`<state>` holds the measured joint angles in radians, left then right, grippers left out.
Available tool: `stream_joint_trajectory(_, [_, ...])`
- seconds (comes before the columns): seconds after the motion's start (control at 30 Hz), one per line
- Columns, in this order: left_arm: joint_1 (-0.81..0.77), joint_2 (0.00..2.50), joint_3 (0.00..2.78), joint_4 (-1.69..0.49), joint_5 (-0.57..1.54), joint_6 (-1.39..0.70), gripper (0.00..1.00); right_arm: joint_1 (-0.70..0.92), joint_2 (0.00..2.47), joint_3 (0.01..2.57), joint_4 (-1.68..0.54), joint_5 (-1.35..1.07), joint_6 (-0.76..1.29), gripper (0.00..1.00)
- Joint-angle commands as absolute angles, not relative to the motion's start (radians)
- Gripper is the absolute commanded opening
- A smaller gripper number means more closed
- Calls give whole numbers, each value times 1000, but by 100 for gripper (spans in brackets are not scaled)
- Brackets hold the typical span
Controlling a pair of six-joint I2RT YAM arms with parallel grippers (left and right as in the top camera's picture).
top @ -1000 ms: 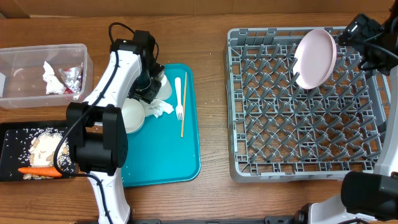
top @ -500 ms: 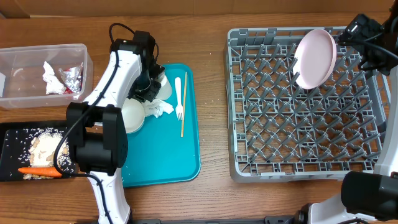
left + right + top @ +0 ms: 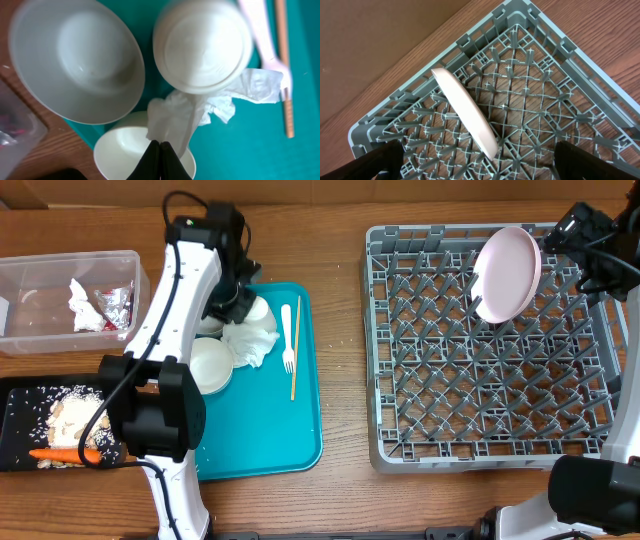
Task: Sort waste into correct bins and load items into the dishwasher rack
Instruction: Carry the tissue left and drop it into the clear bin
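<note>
Near the back left of the teal tray (image 3: 270, 430), the left gripper (image 3: 160, 152) is pinched shut on a crumpled white napkin (image 3: 175, 117), which drapes from its black fingertips over the dishes. Around it sit a white bowl (image 3: 75, 60), a small white cup (image 3: 202, 45) and a second bowl (image 3: 117, 152). A white fork (image 3: 262, 37) and a wooden stick (image 3: 285, 75) lie side by side on the tray, to the right. Left of the tray, a clear tub (image 3: 60, 265) holds another napkin (image 3: 80, 305) and foil with red wrapper (image 3: 115, 305). A black tray (image 3: 15, 430) holds rice scraps (image 3: 70, 415) and a carrot (image 3: 65, 455). Across the table, the right gripper (image 3: 477, 145) has its jaws wide apart, holding nothing, above a corner of the grey rack (image 3: 545, 100). A pink plate (image 3: 465, 112) stands on edge among the rack's pegs.
</note>
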<state>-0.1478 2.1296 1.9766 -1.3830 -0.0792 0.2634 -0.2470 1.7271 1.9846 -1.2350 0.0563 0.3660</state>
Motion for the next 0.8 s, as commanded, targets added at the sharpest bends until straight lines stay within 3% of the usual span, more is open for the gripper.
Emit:
stream_joint_trajectory(0.0, [-127,2118,2084,-1412,-17,236,4,-245,1719,1996,-1233,59,368,100])
stream_joint_trajectory(0.43, [36,2118,2377,-1473,167,108,4,-245,1719,1996,-1233,59,368,100])
stream_joint_trajectory(0.77, [260,2119,2424,-1298,192,-76,4,-245,1719,1996,-1233,59,368,100])
